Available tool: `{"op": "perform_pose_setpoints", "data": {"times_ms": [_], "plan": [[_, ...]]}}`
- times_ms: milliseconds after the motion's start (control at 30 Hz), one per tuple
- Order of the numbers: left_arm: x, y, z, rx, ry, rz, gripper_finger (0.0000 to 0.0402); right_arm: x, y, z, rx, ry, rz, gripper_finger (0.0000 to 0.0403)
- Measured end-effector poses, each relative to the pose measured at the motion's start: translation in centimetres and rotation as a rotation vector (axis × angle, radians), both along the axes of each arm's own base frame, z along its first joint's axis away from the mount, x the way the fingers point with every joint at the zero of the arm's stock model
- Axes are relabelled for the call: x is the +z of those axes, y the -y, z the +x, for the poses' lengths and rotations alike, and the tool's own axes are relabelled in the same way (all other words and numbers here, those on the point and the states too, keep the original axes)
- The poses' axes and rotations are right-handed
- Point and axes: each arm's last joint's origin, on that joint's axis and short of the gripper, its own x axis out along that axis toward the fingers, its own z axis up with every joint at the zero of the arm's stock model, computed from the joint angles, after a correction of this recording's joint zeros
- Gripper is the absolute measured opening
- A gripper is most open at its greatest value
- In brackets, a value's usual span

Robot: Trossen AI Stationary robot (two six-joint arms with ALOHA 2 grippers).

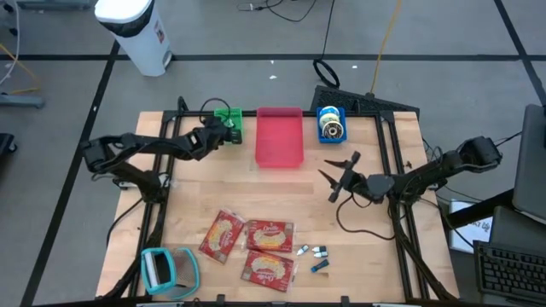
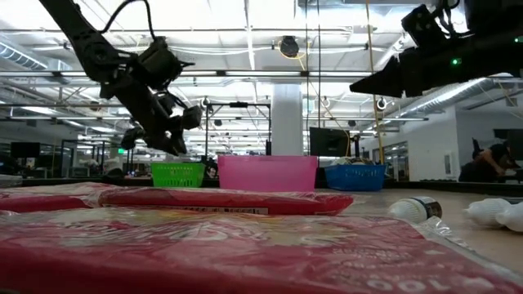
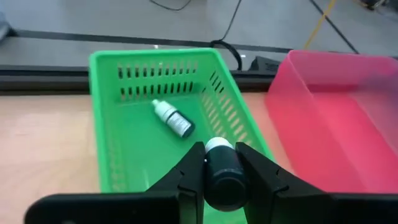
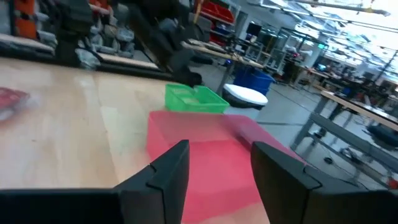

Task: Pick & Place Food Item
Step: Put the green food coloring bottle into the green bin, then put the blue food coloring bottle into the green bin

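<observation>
Three red food packets (image 1: pixel 256 247) lie flat on the near middle of the table. My left gripper (image 3: pixel 219 152) hangs over the green basket (image 3: pixel 155 118) at the far edge and is shut on a small dark bottle (image 3: pixel 222 177) with a white cap. A second small bottle (image 3: pixel 174 119) lies on its side on the basket's floor. My right gripper (image 1: pixel 335 177) hovers open and empty right of the table's middle, near the pink basket (image 1: pixel 280 136). In the right wrist view the pink basket (image 4: pixel 211 155) shows between its fingers (image 4: pixel 163 171). My left gripper pinches the bottle's dark body (image 3: pixel 224 183) between its two fingers. The bottle lies along the fingers, its white cap (image 3: pixel 217 144) pointing out past the fingertips. The fingers slant down from the table's left. The bottle is clear of the green basket below it.
A blue basket (image 1: pixel 331 124) with a roll inside stands right of the pink one. Several small bottles (image 1: pixel 316 252) lie near the packets. A teal-rimmed container sits at the near left corner. Bare wood lies between the baskets and the packets.
</observation>
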Motion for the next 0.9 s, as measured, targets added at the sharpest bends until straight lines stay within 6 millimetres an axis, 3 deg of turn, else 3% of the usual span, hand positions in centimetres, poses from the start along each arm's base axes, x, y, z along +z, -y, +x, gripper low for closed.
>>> {"op": "perform_pose_setpoints", "data": {"times_ms": [200,567,733,900], "plan": [[-1.8,-0.8,0.0,0.018,-0.035,-0.059,0.0097,0.1,0.2,0.1,0.032,0.017,0.016,0.0160],[-1.6,-1.3,-0.4,0.011,-0.040,-0.062,0.0182,0.1,0.1,0.1,0.052,0.028,0.039,0.0165],[-1.0,-1.2,-0.1,-0.110,0.049,-0.115,0.0222,0.0,-0.9,0.2,0.236,0.013,0.041,0.0166],[1.1,0.5,0.7,-0.275,0.126,-0.078,0.0227,-0.3,-3.6,-0.3,0.477,-0.013,0.099,0.0165]]}}
